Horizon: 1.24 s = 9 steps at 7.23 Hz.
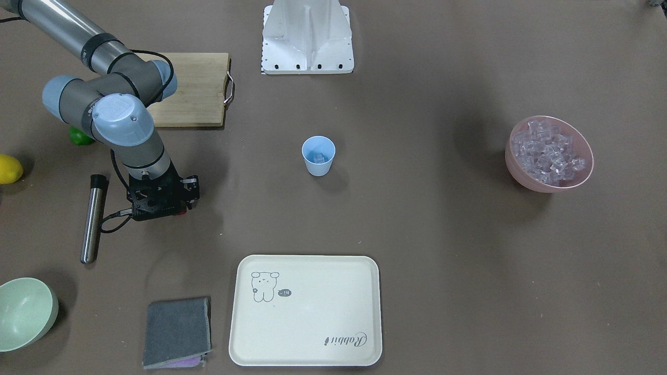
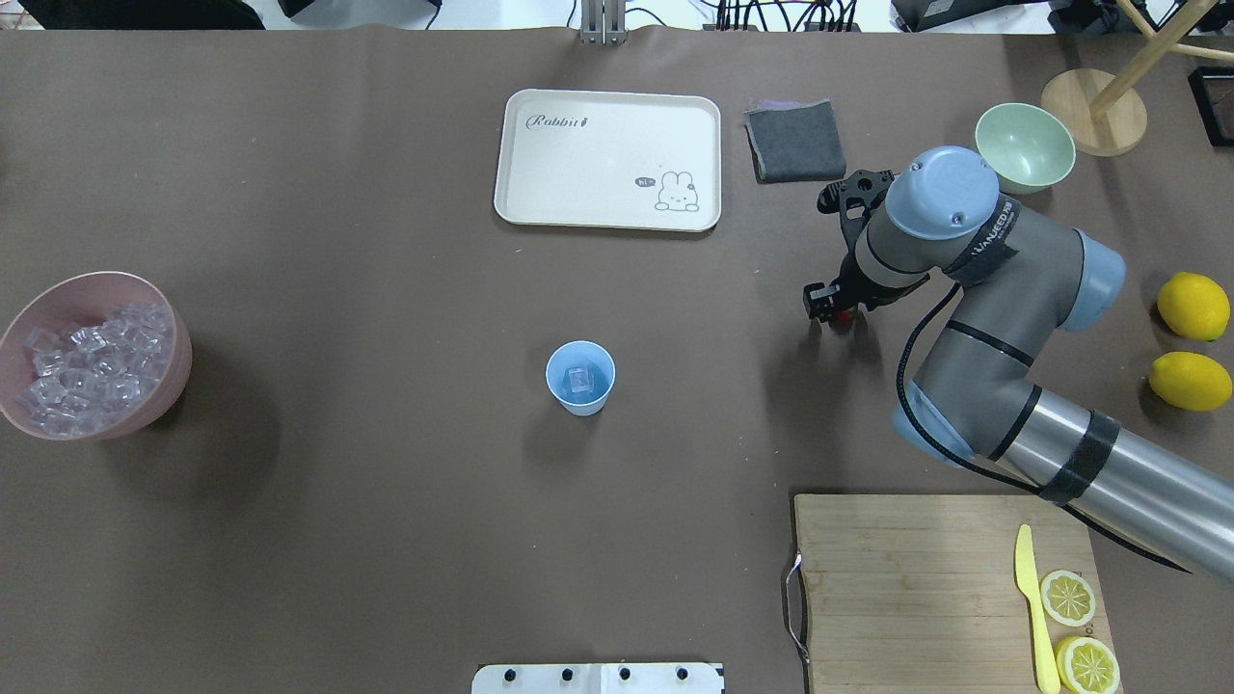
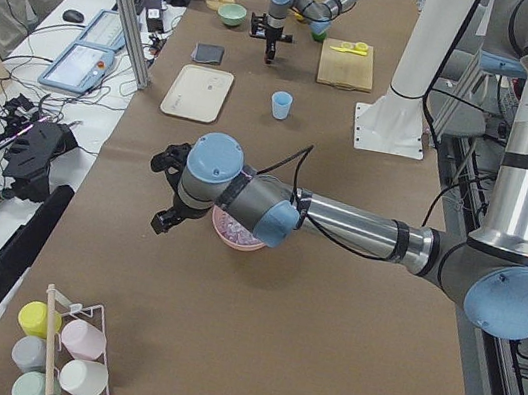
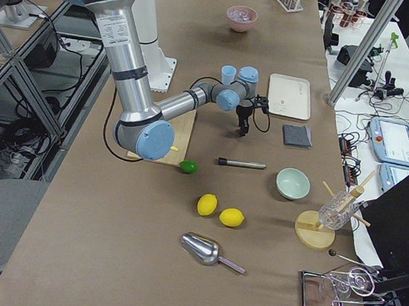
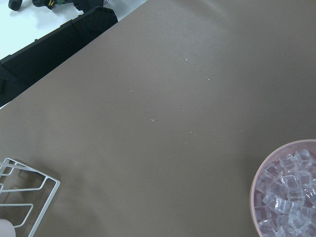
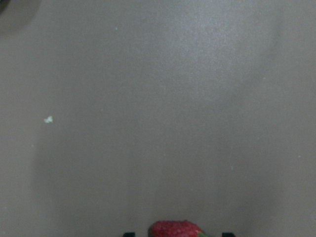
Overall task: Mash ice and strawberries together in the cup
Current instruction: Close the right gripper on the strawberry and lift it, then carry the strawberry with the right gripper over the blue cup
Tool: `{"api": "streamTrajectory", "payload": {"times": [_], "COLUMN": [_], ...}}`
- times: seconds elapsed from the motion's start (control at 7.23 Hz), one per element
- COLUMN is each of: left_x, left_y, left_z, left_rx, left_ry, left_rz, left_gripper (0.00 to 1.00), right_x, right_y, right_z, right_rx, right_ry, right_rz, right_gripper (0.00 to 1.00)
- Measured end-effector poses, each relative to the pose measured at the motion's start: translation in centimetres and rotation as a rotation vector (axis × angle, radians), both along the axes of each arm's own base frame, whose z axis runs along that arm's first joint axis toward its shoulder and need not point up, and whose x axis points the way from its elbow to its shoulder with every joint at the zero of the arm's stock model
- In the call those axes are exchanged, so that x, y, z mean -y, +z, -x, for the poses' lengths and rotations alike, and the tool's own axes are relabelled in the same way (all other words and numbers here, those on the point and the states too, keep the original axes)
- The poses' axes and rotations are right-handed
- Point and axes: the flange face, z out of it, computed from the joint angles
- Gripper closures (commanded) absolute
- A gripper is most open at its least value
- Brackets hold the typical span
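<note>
Logging status, left to right across the overhead view.

- Pink bowl (image 2: 181,371), far left: heaped with ice (image 2: 92,371).
- My left end effector (image 3: 163,219) hangs beside that bowl. Only the side camera shows it, and it is spread open.
- Cup (image 2: 551,381), upright at the middle of the desk (image 2: 386,540): at least one clear cube in the bottom, no fruit.
- Tray (image 2: 607,159), beyond the cup: bare.
- My right end effector (image 2: 835,310), well right of the cup, is closing on the strawberry (image 6: 175,229). The wrist view shows its red tip between the fingers.
- Pale-green bowl (image 2: 993,159), farther right: empty.

Judgement: ice is in the cup, the strawberry is not yet gripped or delivered, and mashing is not begun. The metal muddler (image 1: 93,219) lies on the desk near my right arm.
</note>
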Motion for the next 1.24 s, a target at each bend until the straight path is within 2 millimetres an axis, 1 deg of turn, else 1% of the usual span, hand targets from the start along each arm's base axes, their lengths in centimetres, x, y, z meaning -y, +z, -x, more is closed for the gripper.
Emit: {"api": "streamTrajectory", "payload": {"times": [0.14,0.41,0.55,0.69,0.97,1.24], "left_x": [0.0,0.0,-0.1,-0.2,-0.5,-1.3], "left_y": [0.0,0.1,0.1,0.2,0.6,1.0], "left_z": [0.0,0.1,0.1,0.2,0.2,-0.1], "left_rx": [0.002,0.003,0.002,0.0,-0.006,-0.044], "left_ry": [-0.002,-0.003,-0.004,-0.004,-0.001,0.019], "left_rz": [0.0,0.0,0.001,0.003,0.012,0.026], "left_gripper": [0.03,0.03,0.03,0.03,0.03,0.03], "right_x": [0.0,0.1,0.4,1.0,1.9,1.9], "right_y": [0.0,-0.2,-0.7,-1.8,-5.2,-9.3], "right_z": [0.0,0.0,-0.5,-1.4,-4.0,-4.9], "right_rx": [0.0,0.003,0.009,0.026,0.084,0.18], "right_ry": [0.0,0.002,0.01,0.025,0.056,0.069], "right_rz": [0.001,-0.003,-0.008,-0.02,-0.069,-0.156], "right_gripper": [1.0,1.0,1.0,1.0,1.0,1.0]}}
